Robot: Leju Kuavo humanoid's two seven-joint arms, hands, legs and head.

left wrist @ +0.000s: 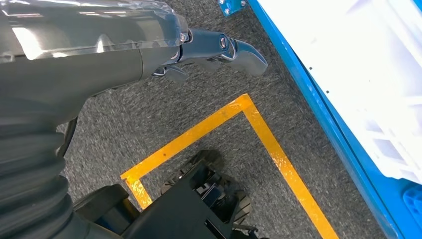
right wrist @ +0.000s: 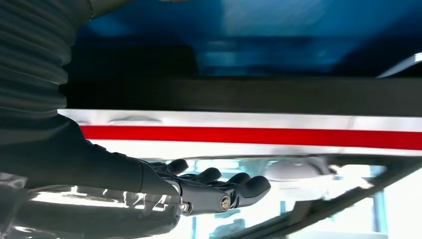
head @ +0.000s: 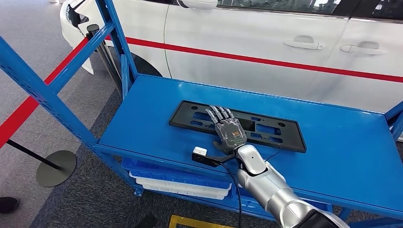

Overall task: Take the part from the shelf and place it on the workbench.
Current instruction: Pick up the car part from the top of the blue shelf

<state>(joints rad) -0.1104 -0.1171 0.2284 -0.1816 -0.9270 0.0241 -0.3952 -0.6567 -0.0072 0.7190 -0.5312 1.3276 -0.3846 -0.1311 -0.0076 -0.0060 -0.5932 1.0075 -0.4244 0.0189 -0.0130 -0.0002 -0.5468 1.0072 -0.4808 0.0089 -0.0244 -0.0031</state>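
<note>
The part, a flat black licence-plate frame (head: 266, 128), lies on the blue shelf top (head: 332, 142), long side across. My right hand (head: 228, 130) is over the frame's middle, palm down, fingers straight and apart, thumb at the near edge. In the right wrist view the frame (right wrist: 249, 94) is a dark band, and a gap shows between it and the right hand (right wrist: 214, 191), which holds nothing. My left hand (left wrist: 219, 50) hangs beside the rack above the carpet, fingers loosely bent and empty.
A white car (head: 266, 33) with a red barrier belt in front of it stands close behind the shelf. Blue rack uprights (head: 43, 95) rise at the left. A red barrier belt (head: 28, 104) and its round stand (head: 56, 167) are on the left. White trays (head: 180, 185) sit below. Yellow tape (left wrist: 259, 129) marks the floor.
</note>
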